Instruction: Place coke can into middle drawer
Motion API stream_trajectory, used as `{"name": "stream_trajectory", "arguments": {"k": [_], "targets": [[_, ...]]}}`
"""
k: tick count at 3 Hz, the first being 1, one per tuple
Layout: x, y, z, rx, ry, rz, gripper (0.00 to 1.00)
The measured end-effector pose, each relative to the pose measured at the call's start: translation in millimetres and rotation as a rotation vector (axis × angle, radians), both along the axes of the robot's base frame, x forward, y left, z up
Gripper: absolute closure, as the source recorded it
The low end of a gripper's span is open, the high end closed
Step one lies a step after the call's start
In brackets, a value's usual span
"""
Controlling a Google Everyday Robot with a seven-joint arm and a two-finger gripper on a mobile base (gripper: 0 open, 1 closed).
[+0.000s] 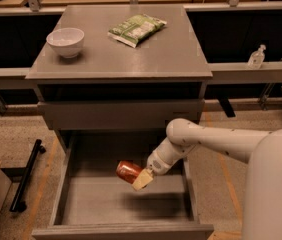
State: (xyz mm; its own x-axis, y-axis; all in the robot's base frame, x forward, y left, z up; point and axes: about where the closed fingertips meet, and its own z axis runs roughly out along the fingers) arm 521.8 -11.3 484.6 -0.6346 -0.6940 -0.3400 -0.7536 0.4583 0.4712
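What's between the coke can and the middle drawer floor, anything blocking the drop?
Nothing visible. The pincer holds the coke can over the open middle drawer, above its floor. The floor beneath looks bare; the white bowl and green snack bag sit up on the cabinet top.

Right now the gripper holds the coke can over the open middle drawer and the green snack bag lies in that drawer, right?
Not quite: the camera view shows the green snack bag on the cabinet top, not in the middle drawer. The gripper does hold the coke can over that open drawer.
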Motion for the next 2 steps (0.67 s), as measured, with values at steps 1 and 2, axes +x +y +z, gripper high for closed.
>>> {"name": "stream_trajectory", "arguments": {"k": [1,2], "targets": [[-13.5,4.8,-54.6,-0.019,0.094,-0.008,0.83],[-26.3,4.5,-87.5,-0.045,0.164,-0.012,0.59]]}}
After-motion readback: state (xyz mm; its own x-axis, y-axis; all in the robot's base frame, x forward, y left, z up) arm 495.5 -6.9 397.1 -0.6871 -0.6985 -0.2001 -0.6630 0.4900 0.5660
